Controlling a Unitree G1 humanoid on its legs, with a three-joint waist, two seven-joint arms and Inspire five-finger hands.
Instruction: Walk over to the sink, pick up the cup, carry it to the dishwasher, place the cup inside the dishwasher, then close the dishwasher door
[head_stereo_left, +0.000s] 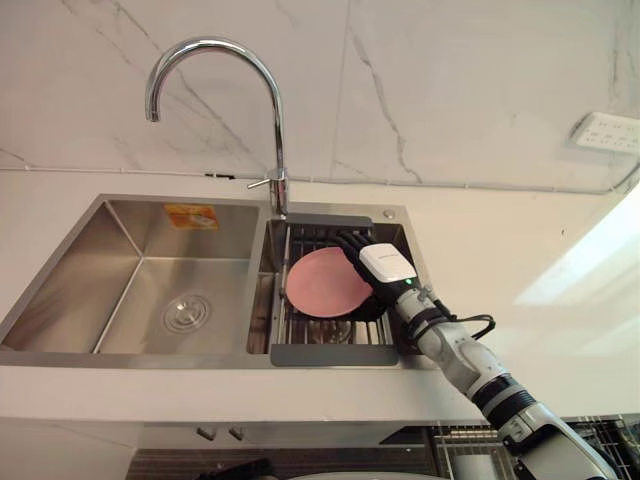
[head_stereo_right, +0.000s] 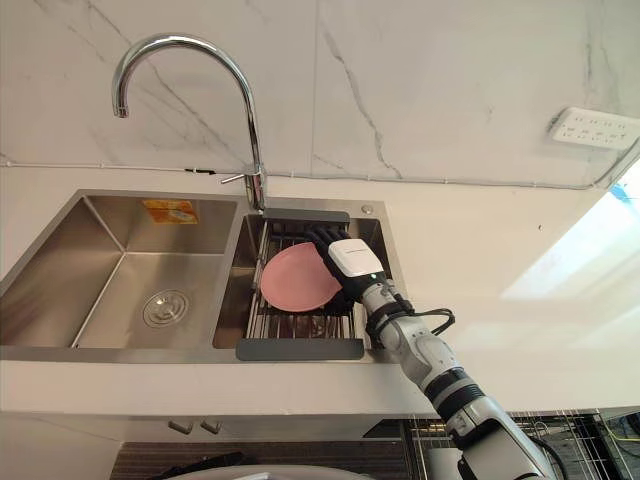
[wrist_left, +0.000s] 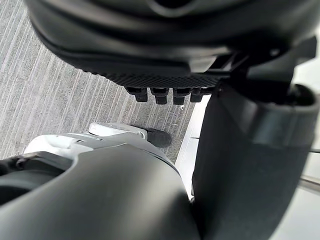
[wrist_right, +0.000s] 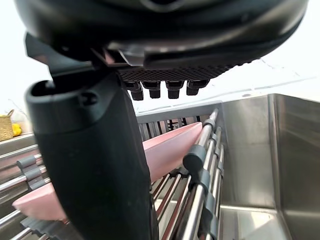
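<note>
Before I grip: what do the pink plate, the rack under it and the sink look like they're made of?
Pink plate: looks like matte plastic or melamine, even colour with no glare; glazed ceramic can't be ruled out. Rack: bright metal rods with dark, rubbery-looking sleeves and a grey frame. Sink: brushed stainless steel, with soft streaky reflections.

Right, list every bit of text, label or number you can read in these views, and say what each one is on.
The orange sticker on the back wall of the sink, left basin: printed, but too small to read.
The wall socket: no legible marking.
The white cover on the right hand: no legible print.
The pink plate: plain, no text.
So nothing can be quoted.
</note>
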